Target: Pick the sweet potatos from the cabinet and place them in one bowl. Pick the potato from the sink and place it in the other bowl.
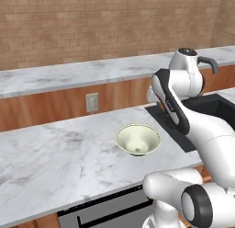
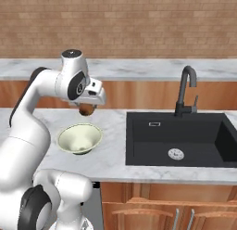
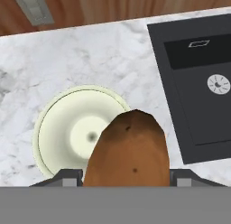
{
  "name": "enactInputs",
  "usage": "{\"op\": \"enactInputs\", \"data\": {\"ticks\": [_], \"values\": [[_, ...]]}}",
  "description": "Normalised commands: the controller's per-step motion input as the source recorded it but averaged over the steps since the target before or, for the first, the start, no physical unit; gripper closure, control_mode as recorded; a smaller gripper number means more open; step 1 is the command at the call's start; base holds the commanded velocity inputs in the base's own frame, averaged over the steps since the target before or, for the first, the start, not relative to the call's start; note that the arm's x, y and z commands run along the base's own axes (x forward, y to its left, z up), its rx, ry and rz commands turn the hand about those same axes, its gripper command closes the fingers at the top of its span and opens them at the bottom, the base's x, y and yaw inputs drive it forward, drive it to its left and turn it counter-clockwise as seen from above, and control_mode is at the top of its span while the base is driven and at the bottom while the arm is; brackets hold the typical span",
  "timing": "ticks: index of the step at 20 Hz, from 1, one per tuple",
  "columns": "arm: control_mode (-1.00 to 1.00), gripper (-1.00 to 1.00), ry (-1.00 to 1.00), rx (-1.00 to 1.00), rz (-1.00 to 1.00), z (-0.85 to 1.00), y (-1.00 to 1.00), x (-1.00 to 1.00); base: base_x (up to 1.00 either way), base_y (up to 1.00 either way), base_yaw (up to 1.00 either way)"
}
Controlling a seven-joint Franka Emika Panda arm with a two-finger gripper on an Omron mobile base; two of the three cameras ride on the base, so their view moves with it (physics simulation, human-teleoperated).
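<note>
The hand (image 2: 86, 107) grasps 1 orange-brown potato (image 3: 128, 151) between its 2 fingertips, held in the air above the far right rim of 1 pale cream-green bowl (image 2: 79, 138). That bowl stands empty on the white marble tabletop (image 1: 55, 149). To its right lies 1 matte black sink (image 2: 178, 137), its basin bare but for a round silver drain (image 2: 176, 154), with 1 dark curved faucet (image 2: 186, 91) behind. A brick wall (image 2: 139, 25) backs the room.
</note>
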Motion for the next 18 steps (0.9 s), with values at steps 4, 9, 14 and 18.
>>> {"op": "enactInputs", "data": {"ticks": [4,9,14,18], "values": [[1.0,1.0,0.0,0.0,0.0,0.0,0.0,0.0,0.43,0.13,-0.04],[-1.0,1.0,0.0,0.0,0.0,0.0,0.0,0.0,0.03,0.02,0.0],[-1.0,1.0,0.0,0.0,0.0,-0.02,0.2,0.14,0.0,0.0,0.0],[-1.0,1.0,0.14,0.0,0.0,-0.32,0.61,0.38,0.0,0.0,0.0]]}}
